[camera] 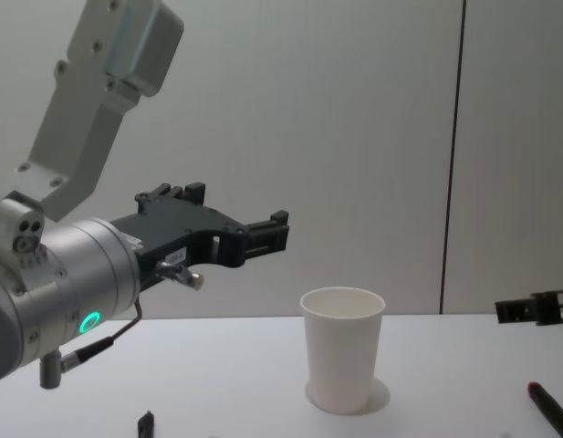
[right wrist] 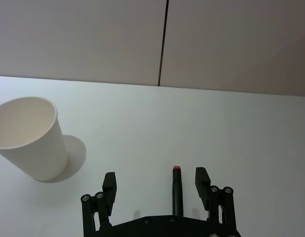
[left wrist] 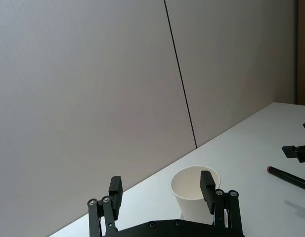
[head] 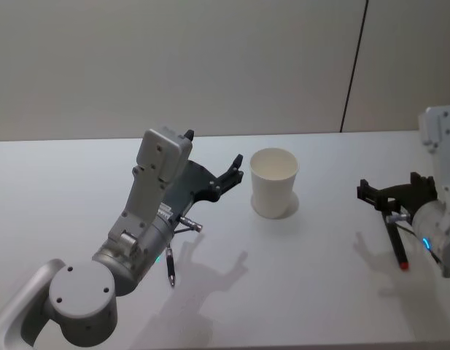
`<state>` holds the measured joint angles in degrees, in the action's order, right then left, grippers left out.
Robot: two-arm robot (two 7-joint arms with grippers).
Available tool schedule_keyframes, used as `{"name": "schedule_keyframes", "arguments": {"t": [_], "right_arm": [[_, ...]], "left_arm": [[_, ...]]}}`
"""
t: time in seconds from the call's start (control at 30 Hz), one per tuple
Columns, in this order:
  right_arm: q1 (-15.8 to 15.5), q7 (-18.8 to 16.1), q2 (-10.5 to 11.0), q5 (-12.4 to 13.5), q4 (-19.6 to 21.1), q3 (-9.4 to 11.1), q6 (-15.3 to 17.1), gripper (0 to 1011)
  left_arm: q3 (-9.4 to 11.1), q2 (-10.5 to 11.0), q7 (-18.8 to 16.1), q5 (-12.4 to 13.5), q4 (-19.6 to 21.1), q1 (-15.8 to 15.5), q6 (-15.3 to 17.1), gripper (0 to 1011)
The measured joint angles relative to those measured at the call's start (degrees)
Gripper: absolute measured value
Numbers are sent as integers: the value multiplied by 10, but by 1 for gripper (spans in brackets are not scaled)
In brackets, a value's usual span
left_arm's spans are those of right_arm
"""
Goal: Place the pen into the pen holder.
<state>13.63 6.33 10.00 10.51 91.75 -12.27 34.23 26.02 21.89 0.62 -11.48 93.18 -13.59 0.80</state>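
Note:
The pen holder, a white paper cup (head: 274, 182) (camera: 343, 347) (left wrist: 194, 193) (right wrist: 31, 136), stands upright in the middle of the white table. The pen (head: 395, 242) (right wrist: 177, 195) (camera: 551, 411) (left wrist: 289, 177), black with a red end, lies flat on the table to the cup's right. My right gripper (head: 390, 189) (right wrist: 155, 183) (camera: 534, 310) hovers open over the pen's far end, which sits in the gap between its fingers without touching either. My left gripper (head: 228, 176) (camera: 274, 233) (left wrist: 161, 187) is open and empty, raised above the table just left of the cup.
A second slim black pen (head: 170, 267) (camera: 146, 422) lies on the table under my left forearm. A plain wall with a dark vertical seam (head: 354, 65) rises behind the table's back edge. Bare tabletop (head: 327, 292) spreads in front of the cup and between the two arms.

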Motion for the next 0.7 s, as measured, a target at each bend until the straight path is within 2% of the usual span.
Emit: {"name": "schedule_keyframes", "arguments": {"t": [0.3, 0.7], "right_arm": [[45, 6, -17, 4, -54, 8, 35, 1001], [93, 12, -33, 2, -122, 17, 61, 1001]], "left_arm": [[0, 0, 0, 0, 0, 0, 0, 1000], [0, 0, 0, 0, 0, 0, 0, 1000]]}}
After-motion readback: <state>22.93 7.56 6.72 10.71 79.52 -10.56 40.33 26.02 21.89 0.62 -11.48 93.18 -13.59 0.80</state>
